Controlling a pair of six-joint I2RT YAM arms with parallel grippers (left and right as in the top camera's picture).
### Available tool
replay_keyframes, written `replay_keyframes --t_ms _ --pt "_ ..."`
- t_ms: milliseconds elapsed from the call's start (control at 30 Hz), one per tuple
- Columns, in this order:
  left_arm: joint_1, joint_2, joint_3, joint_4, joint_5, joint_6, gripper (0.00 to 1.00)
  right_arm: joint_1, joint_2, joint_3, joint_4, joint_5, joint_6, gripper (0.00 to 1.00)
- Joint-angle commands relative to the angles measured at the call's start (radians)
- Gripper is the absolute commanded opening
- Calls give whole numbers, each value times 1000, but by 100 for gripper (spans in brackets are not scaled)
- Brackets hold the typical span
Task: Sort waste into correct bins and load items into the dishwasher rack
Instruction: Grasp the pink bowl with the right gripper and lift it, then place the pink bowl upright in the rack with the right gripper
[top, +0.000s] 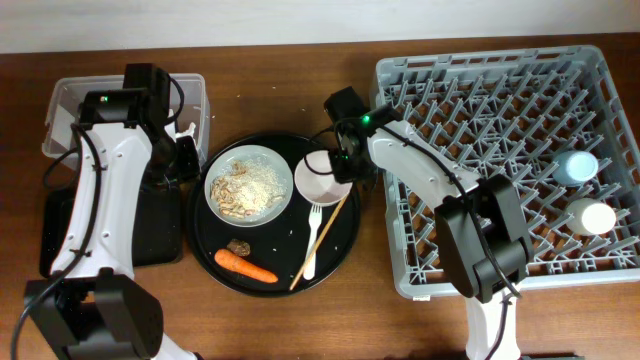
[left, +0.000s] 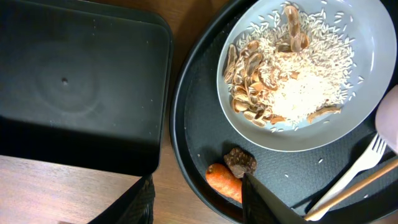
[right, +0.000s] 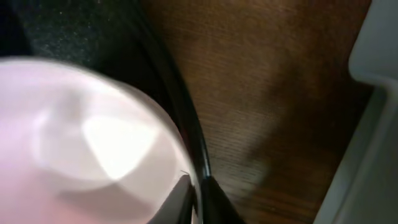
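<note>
Right fingers (right: 219, 206) pinching pink bowl (right: 93, 143) rim (over round tray (top: 340, 245)); left fingers (left: 268, 202) apart, empty

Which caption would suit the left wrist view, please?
Open left gripper hovers at the round tray's rim, near plate-bowl, carrot and brown lump.

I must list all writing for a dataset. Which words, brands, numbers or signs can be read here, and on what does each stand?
None: no text can be read in any view.
The rack, tub, black tray, round tray, plate, pink bowl, blue cup and white cup are plain.
The arms show only green lights.
</note>
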Motion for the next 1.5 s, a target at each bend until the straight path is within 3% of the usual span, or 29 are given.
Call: replay_keyframes --t_ms 0,100,167,233,333,467,600,800,900,1000,1100,1367,1400,1433,1467 --pt "-1 -15 3 2 -8 -13 45 2 11 6 2 -14 12 4" --pt "-1 -16 3 3 -8 -13 45 -13 -49 45 -42 -6 15 4" --pt "-1 -15 3 0 -8 -13 45 -70 -181 212 -173 44 3 4" --pt "-1 -15 3 -2 -8 -13 45 -142 -316 315 -282 203 -34 4" --pt "-1 -16 3 -2 -8 -13 45 -252 -431 317 -334 463 -95 4" --pt "-1 -15 3 2 -11 -13 45 -466 -373 314 -311 884 -5 4" --pt "-1 -16 3 9 9 -13 45 -486 -178 314 -251 1191 58 4" --pt "-1 -15 3 25 9 -13 45 -407 91 312 -226 1220 53 4" --pt "-1 -16 3 27 8 -13 45 -349 92 307 -247 1075 56 5" --pt "-1 -15 3 25 8 -13 45 -347 92 294 -274 1059 57 5" --pt "-1 -15 3 28 8 -13 45 -346 87 295 -294 1405 139 4" --pt "-1 -15 3 32 9 -13 45 -317 88 194 -280 1216 191 5" --pt "-1 -16 3 32 8 -13 45 -291 87 195 -298 1209 190 19" --pt "-1 -16 3 32 9 -13 45 -264 87 196 -329 1209 190 24" --pt "-1 -16 3 32 8 -13 45 -235 87 197 -364 1209 190 72"
